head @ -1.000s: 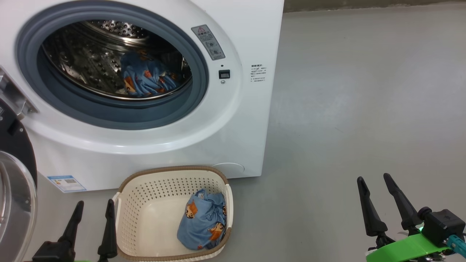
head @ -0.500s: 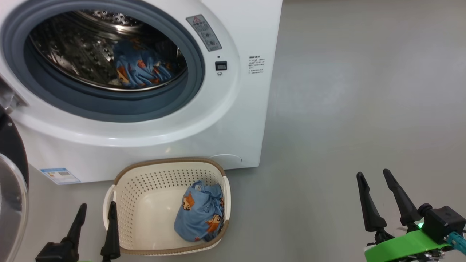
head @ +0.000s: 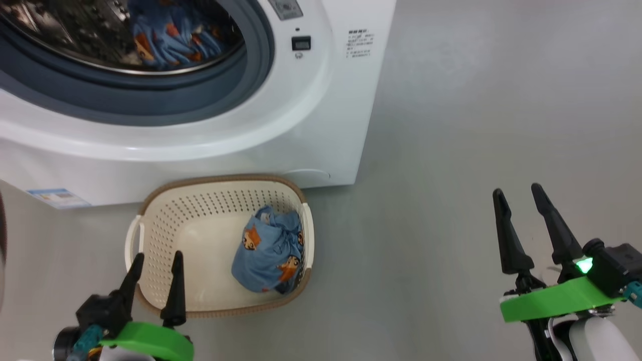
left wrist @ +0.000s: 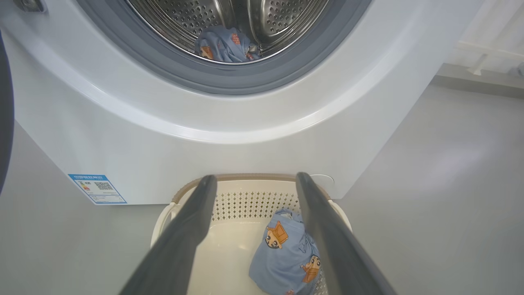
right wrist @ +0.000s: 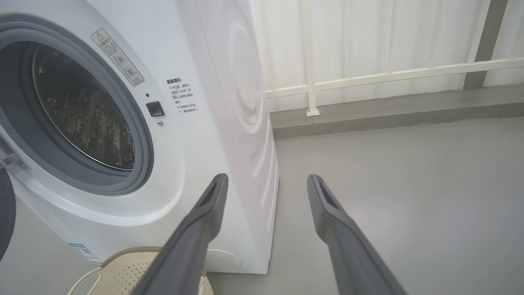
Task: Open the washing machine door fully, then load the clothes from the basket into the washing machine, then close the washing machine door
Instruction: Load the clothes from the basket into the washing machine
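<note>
Basket (head: 165,225) lengthwise along washing machine (head: 301,125) front, clothes (head: 268,250) inside

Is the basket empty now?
Not empty. A bunched light blue garment lies inside the basket, toward its right side.

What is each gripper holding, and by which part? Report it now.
Nothing. The left gripper hangs with jaws open by the basket; the right gripper is open over the floor.

Blue clothes (head: 268,250) in cream basket (head: 215,179)
</note>
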`<state>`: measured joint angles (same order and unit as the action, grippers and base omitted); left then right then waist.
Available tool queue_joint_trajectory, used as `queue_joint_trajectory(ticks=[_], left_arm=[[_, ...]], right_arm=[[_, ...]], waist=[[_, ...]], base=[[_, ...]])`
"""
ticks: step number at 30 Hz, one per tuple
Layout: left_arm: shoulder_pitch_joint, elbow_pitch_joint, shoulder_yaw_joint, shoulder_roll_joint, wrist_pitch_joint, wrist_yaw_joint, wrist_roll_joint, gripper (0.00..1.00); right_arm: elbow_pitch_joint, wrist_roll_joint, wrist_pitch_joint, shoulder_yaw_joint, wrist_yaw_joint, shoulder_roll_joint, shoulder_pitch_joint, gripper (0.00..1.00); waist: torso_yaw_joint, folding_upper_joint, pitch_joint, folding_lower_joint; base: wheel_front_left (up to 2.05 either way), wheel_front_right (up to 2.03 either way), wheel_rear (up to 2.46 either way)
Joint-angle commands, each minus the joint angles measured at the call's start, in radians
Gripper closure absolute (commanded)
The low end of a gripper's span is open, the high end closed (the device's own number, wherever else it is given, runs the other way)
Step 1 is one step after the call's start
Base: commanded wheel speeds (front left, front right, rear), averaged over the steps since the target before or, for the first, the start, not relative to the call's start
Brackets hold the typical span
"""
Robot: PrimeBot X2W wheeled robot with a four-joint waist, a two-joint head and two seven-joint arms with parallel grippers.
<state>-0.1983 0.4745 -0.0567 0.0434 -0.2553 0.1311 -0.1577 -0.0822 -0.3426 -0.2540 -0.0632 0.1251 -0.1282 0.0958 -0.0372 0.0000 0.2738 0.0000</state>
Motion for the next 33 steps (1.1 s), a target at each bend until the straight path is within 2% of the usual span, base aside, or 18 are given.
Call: queue_joint_trajectory(ticks=[1,9,20,33], left_arm=[[-0.039,0.003,-0.017,0.010,-0.006,0.000,-0.016,0.00],[-0.169,0.162,0.060,0.031,-0.006,0.000,-0.063,0.00],[-0.320,0.354,0.174,0.077,-0.006,0.000,-0.100,0.00],[-0.538,0.589,0.391,0.146,-0.006,0.000,-0.249,0.00]], right_arm=[[0.030,0.011,-0.008,-0.022,0.006,-0.004,0.036,0.00],[0.038,0.010,-0.008,-0.031,0.006,0.022,0.115,0.00],[0.044,0.006,-0.008,-0.057,0.006,0.046,0.189,0.00],[0.066,0.004,-0.008,-0.076,0.006,0.066,0.258,0.00]], waist=[[-0.006,0.0000,0.080,0.0000],[-0.024,0.0000,0.201,0.0000],[-0.059,0.0000,0.311,0.0000],[-0.136,0.0000,0.447,0.0000]], base=[[0.00,0.00,0.00],[0.00,0.00,0.00],[0.00,0.00,0.00],[0.00,0.00,0.00]])
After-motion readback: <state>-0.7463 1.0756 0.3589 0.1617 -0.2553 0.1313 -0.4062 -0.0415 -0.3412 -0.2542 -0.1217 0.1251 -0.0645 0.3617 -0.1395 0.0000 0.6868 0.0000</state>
